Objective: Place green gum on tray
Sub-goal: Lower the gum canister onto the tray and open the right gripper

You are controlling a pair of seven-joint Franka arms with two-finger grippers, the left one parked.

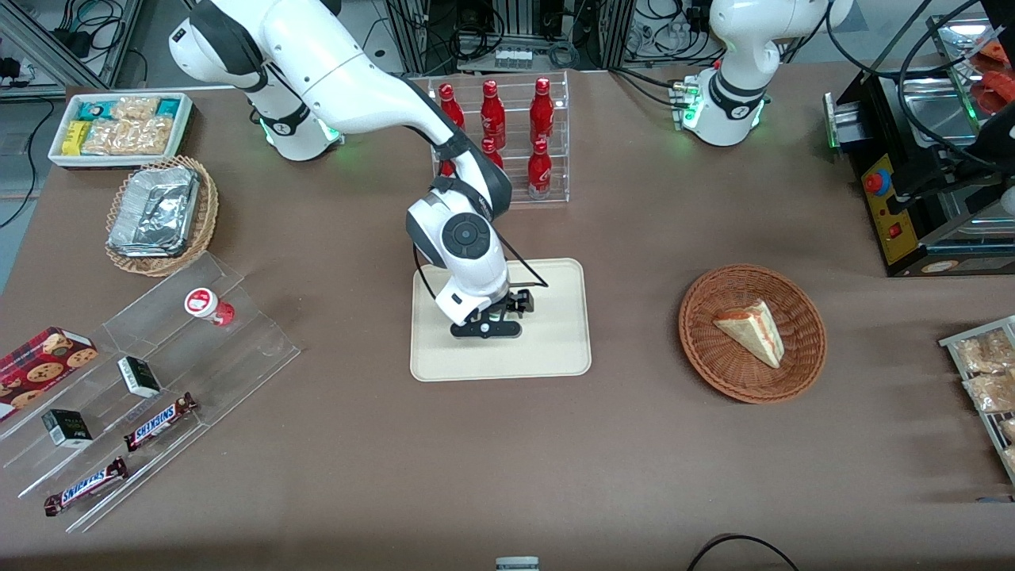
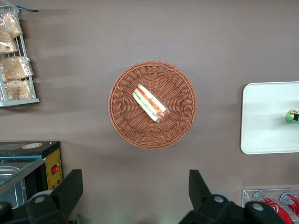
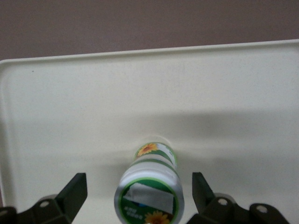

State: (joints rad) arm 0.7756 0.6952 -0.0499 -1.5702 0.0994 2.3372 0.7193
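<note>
1. At the working arm's end of the table we see a white box of snack packets (image 1: 120, 127), a wicker basket holding foil trays (image 1: 161, 215), and a clear stepped stand (image 1: 151, 381) carrying a red-lidded canister (image 1: 208, 305), small dark boxes and chocolate bars.
2. Near the middle of the table lies the cream tray (image 1: 555, 349), flat on the brown table (image 1: 507, 460), with a clear rack of red bottles (image 1: 507, 135) farther from the front camera.
3. The gripper (image 1: 493, 321) hangs low over the tray, its two fingers spread apart and holding nothing.
4. In the right wrist view, the green gum (image 3: 150, 186) stands upright on the tray (image 3: 70, 107) between the parted fingers (image 3: 74, 191), with a clear gap on each side.
5. Toward the parked arm's end, a round brown basket (image 1: 801, 349) holds a wedge of sandwich (image 1: 753, 329).
6. In the left wrist view, the green gum (image 2: 292, 116) shows at the frame's edge, on the tray (image 2: 261, 116).
</note>
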